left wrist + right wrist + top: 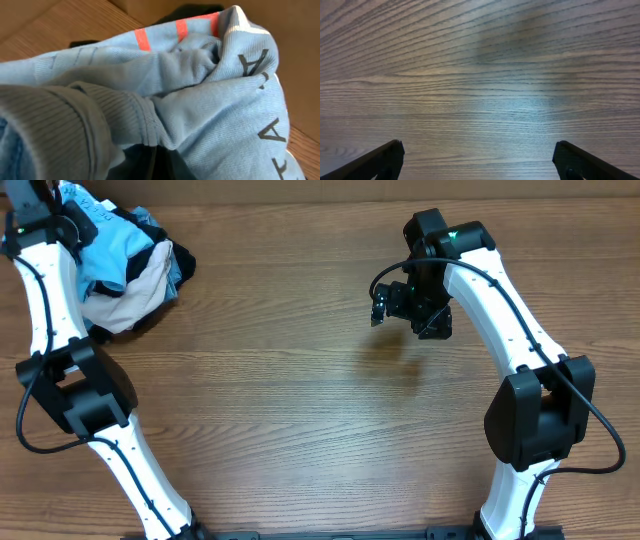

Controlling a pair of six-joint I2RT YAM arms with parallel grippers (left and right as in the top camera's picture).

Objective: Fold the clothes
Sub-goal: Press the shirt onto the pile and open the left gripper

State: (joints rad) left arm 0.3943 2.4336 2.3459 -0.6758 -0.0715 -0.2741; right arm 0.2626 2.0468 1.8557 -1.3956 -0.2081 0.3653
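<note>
The clothes [112, 246], a light sky-blue T-shirt with red bars and grey lettering, lie bunched on top of a heap at the table's far left corner. In the left wrist view the blue fabric [210, 100] fills the frame, and a gathered fold runs down into my left gripper [164, 162], which is shut on it. From overhead, that left gripper [72, 218] is held up above the heap. My right gripper [382, 308] hangs over bare wood at the right of centre, apart from the clothes. Its jaws [480, 162] stand wide open with nothing between them.
Under and beside the blue shirt lie a cream garment [130, 305], a black one [150, 225] and a denim-blue one [182, 268]. The wooden table [300, 410] stretches from the heap to the right arm. A black rail runs along the near edge.
</note>
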